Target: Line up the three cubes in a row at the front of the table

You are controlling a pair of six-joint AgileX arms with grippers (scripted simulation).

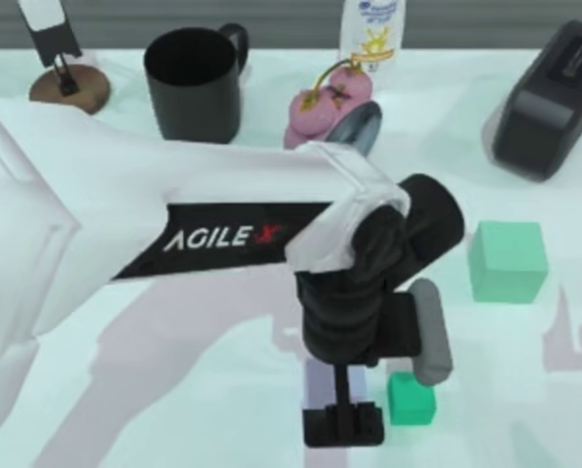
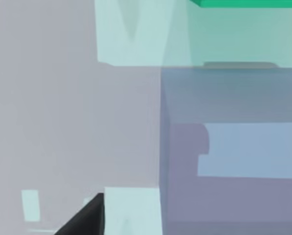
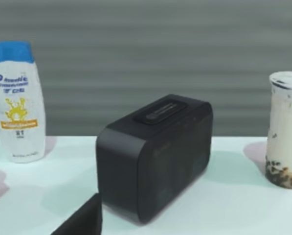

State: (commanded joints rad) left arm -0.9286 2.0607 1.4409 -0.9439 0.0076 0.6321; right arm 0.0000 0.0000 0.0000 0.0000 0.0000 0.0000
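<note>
Far left at the back of the table (image 1: 222, 409) there's a little stand on a round wooden base (image 1: 69, 86), then a black mug (image 1: 193, 86), then a pink fruit-looking ornament (image 1: 328, 102) with a white shampoo bottle (image 1: 370, 34) right behind it.

The left arm (image 1: 174, 224) stretches in from the left edge across the middle, AgileX logo showing, wrist pointing down near the front centre. The left gripper (image 1: 342, 421) sits low over the table there, right over the lavender-blue cube (image 2: 234, 152), which is mostly hidden under it from above. In the left wrist view that cube fills the lower right of the picture, really close, but I can't tell how far apart the fingers are or whether they've actually got hold of it.

Just beside that, on the right, is the small bright green cube (image 1: 410, 400), also near the front edge. I can't tell if the two cubes touch.

Further right and further back, well apart from those two, sits the mint-green cube (image 1: 507, 260). Behind it at the back right is a black box-shaped device (image 1: 549, 102).

The right gripper isn't in the top view; its wrist camera just sees the black box, the bottle and a cup of bubble tea (image 3: 286, 129).
</note>
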